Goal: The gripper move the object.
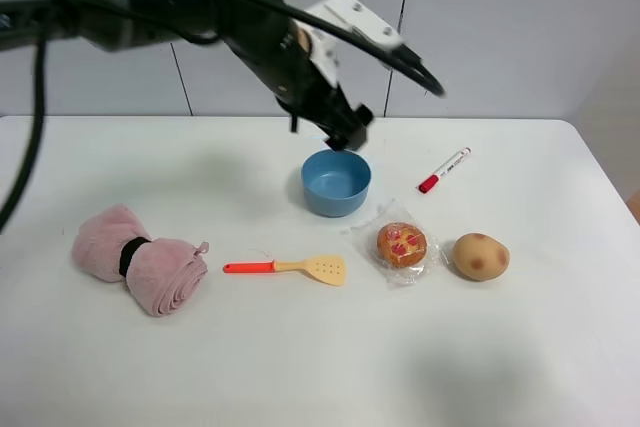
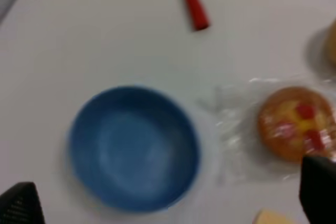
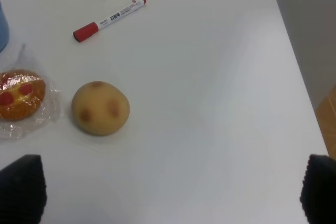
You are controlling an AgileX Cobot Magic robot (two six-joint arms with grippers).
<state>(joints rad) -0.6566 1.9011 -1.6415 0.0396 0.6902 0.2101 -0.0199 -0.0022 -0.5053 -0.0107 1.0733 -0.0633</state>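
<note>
The object, a round orange-brown cookie with red spots (image 1: 402,244) in a clear crinkly wrapper, lies on the white table right of the blue bowl (image 1: 330,202). It also shows in the left wrist view (image 2: 296,123) and the right wrist view (image 3: 20,94). My left gripper (image 1: 345,133) hangs above the bowl's far rim, up and to the left of the cookie. In its wrist view the left gripper (image 2: 168,205) is open and empty, its jaws wide apart. My right gripper (image 3: 170,192) is open and empty, and out of the exterior view.
A tan potato (image 1: 481,256) lies right of the cookie. A red-capped marker (image 1: 443,170) lies behind them. An orange-handled spatula (image 1: 290,268) lies in front of the bowl. A rolled pink towel (image 1: 140,259) sits at the left. The table's right edge (image 3: 294,66) is near.
</note>
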